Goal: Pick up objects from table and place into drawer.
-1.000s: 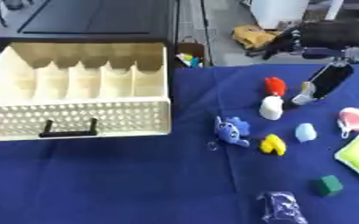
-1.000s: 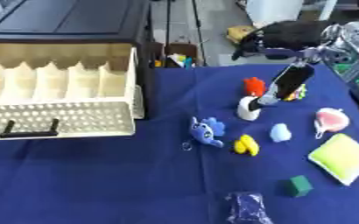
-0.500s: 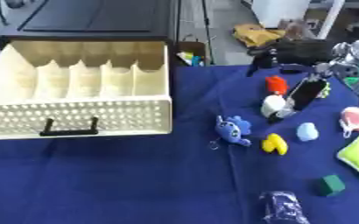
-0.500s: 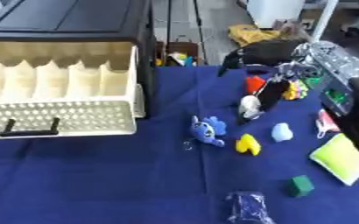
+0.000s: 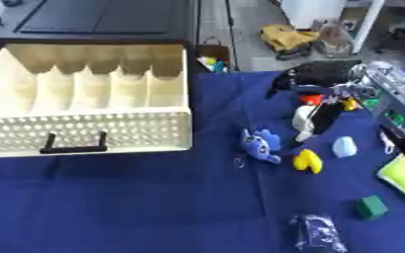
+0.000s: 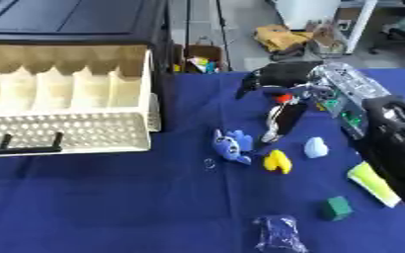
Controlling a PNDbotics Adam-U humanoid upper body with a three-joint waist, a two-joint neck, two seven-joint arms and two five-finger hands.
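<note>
On the blue worktop (image 5: 154, 197), right hand (image 5: 323, 81) fingers curl down over a small white figurine (image 5: 303, 117); whether they grip is unclear. Likely light, rigid; grasp its sides.

Cream drawer (image 5: 85, 133) stands open at left; blue plush (image 5: 260, 144), yellow toy (image 5: 308, 161), green cube (image 5: 371, 207) lie right.

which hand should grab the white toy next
Right. The right hand already hangs over the white toy on the table's right side; the left hand shows in neither view.
</note>
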